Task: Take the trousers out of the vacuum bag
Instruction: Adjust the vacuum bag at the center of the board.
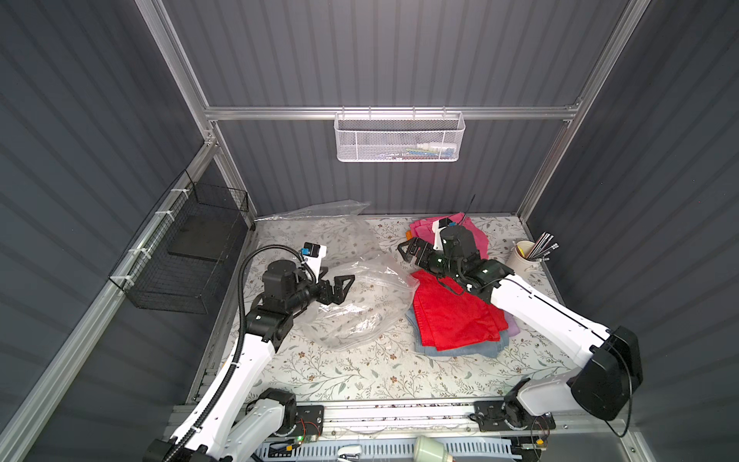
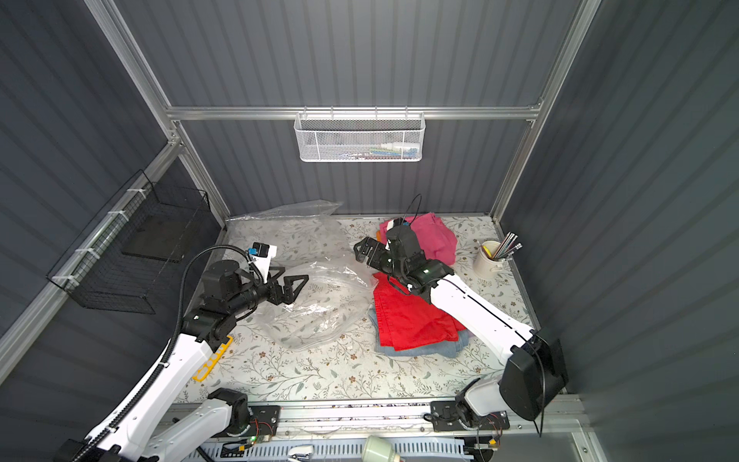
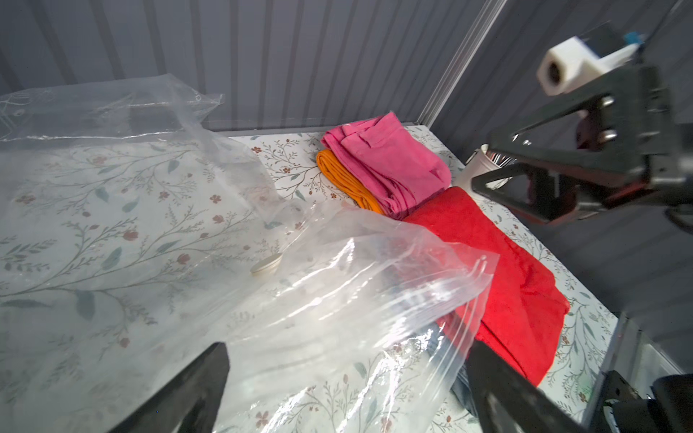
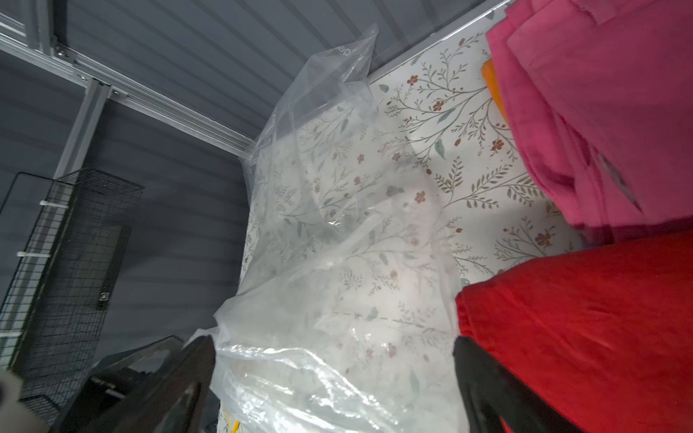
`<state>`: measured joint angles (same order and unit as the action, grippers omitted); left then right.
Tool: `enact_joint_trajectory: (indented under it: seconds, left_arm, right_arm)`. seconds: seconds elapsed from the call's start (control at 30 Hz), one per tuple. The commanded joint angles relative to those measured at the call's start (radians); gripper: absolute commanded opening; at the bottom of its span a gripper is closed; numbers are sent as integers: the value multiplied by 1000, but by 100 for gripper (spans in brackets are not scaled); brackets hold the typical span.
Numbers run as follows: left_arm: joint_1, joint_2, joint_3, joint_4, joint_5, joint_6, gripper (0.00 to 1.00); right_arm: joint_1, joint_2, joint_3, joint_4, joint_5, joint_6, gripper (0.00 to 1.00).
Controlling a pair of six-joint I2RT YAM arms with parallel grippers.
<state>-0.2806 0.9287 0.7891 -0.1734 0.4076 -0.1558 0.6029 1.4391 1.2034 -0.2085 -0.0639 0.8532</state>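
Top views both show the vacuum bag point(image 1: 360, 312) crumpled on the floral table point(image 1: 360, 376); left gripper point(image 1: 346, 289) hovers over it, jaws spread, grasping nothing; right gripper point(image 1: 403, 253) hangs equally spread beside the hot pink trousers point(image 2: 438, 238); red trousers point(image 1: 452, 316) lie on the light blue trousers point(image 1: 468, 351) and lilac trousers point(image 1: 514, 326), right of the bag. Left wrist: orange trousers point(image 3: 345, 180) lie under the pink; the bag's edge overlaps the red; its valve disc point(image 3: 266, 264) shows. Right wrist: the table's pattern shows through the bag; pink and red lie outside it.
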Motion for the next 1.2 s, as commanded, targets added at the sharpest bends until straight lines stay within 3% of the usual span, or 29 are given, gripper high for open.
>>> enact_joint_trajectory:
  seconds: [0.0,0.1,0.2,0.3,0.4,0.67,0.87,1.17]
  left_arm:
    - [4,-22,33,-35,57,-29,100]
    - [4,-30,45,-15,32,-72,100]
    - [6,-14,78,-23,-66,-130,100]
    - [6,24,134,-98,-273,-174,100]
    - [5,58,179,-172,-424,-185,100]
    - [15,59,187,-188,-538,-183,100]
    - [54,97,194,-172,-523,-175,100]
    - [92,171,212,-167,-381,-159,100]
  right_arm:
    - [-6,4,-23,-31,-7,-14,99]
    - [-6,-25,-83,-40,-11,5,99]
    - [5,-62,-159,-15,-35,41,96]
    - [24,-77,-206,-3,-40,68,91]
    - [38,-63,-244,39,-47,102,79]
    - [109,37,-240,182,-103,198,40]
    - [190,120,-220,312,-85,299,21]
    - [239,167,-366,413,46,425,9]
